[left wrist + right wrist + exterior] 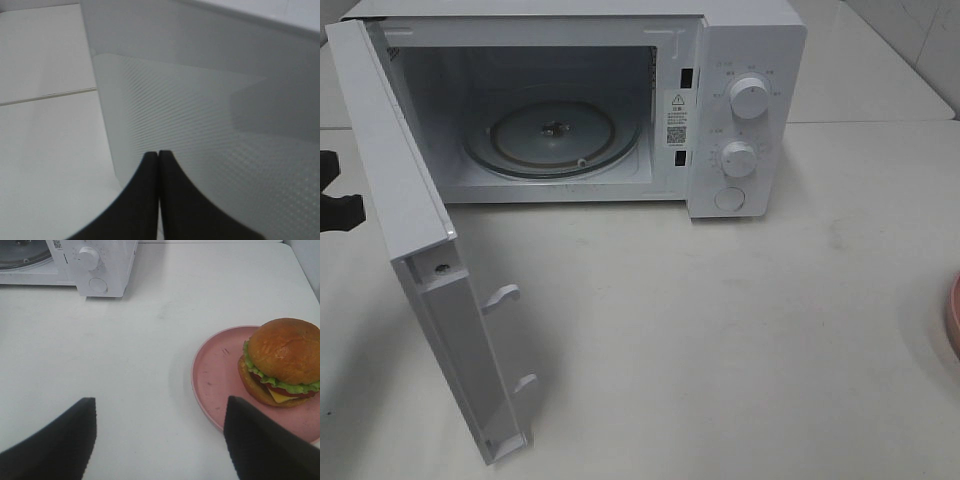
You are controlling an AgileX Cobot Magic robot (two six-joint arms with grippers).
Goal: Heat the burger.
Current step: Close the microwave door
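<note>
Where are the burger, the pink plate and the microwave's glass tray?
burger (pixel 285 347): right wrist view, top bun.
pink plate (pixel 215 377): right wrist view, bare surface.
glass tray (pixel 515 150): exterior high view, bare glass.

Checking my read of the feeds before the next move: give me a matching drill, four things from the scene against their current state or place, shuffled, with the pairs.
Things:
1. burger
2. microwave door
3. left gripper
4. right gripper

States or places:
A. swung wide open
B. shut, with nothing held, close against the door's dotted panel
C. open, above the bare table
D. sitting on the pink plate, off to one side of it

Pairs: 1-D, 2-A, 3-B, 4-C
</note>
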